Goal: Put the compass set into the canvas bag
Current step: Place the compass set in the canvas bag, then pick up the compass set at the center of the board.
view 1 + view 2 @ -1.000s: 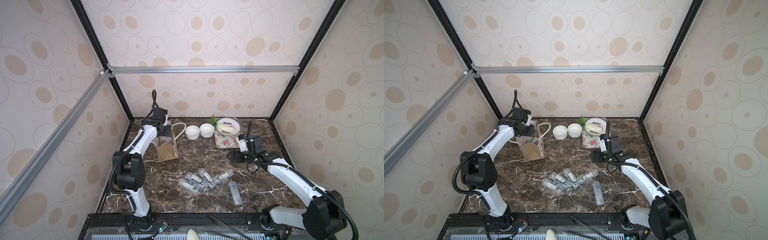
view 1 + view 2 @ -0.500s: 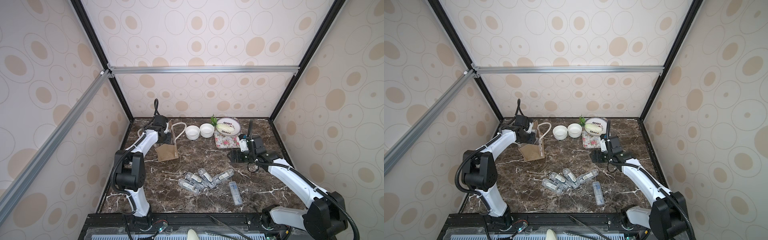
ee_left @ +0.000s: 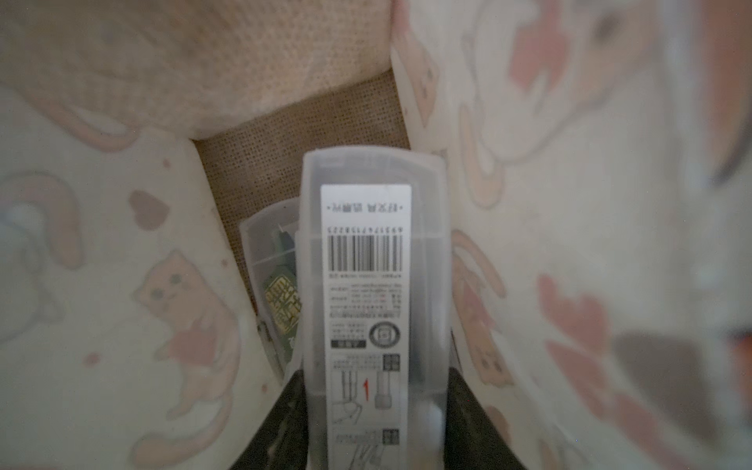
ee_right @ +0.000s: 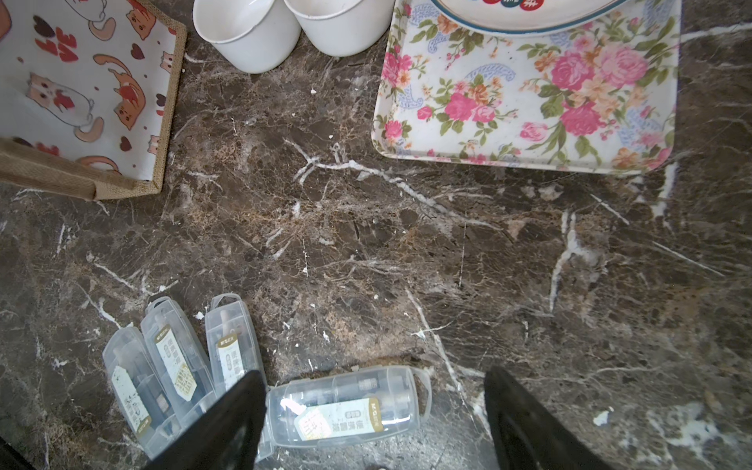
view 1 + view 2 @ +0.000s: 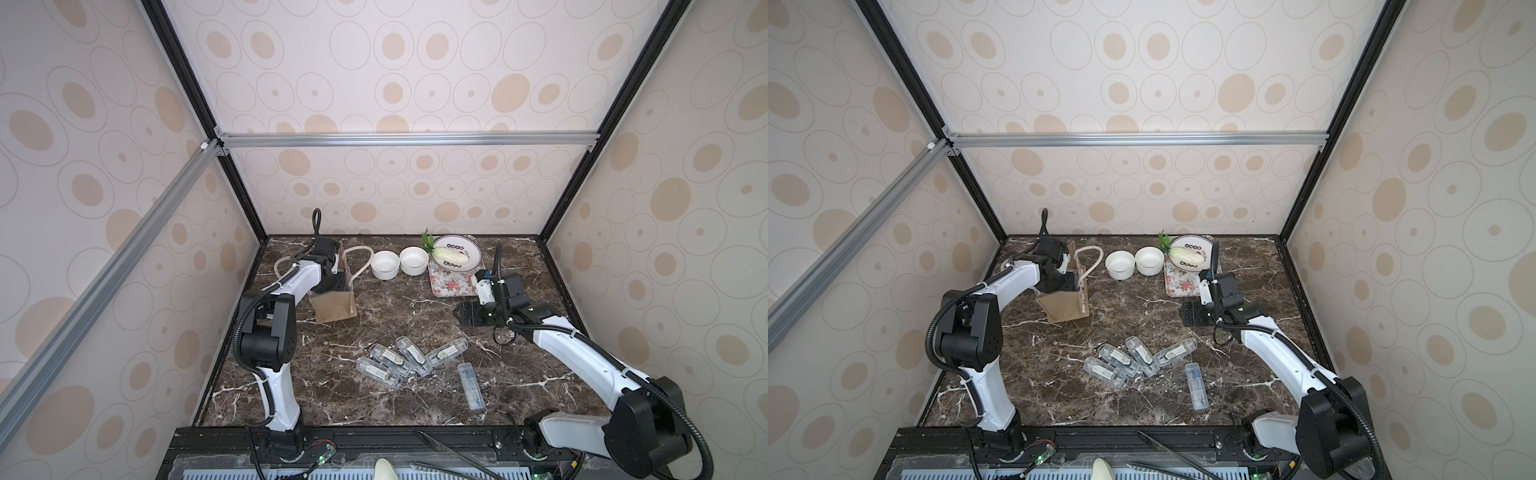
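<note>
The left arm (image 5: 299, 278) is lower than 1 second ago. Its wrist, then raised above the canvas bag (image 5: 334, 309), now sits level with the bag's mouth, and the forearm slopes flatter towards the bag. The left gripper (image 5: 334, 284), earlier over the bag's opening, now reaches down inside the bag. The compass case (image 3: 374, 285) clamped in it, which 1 second ago showed below the gripper at the bag's mouth, is now deep between the bag's 2 white patterned panels, its far end close to the bag's burlap bottom
</note>
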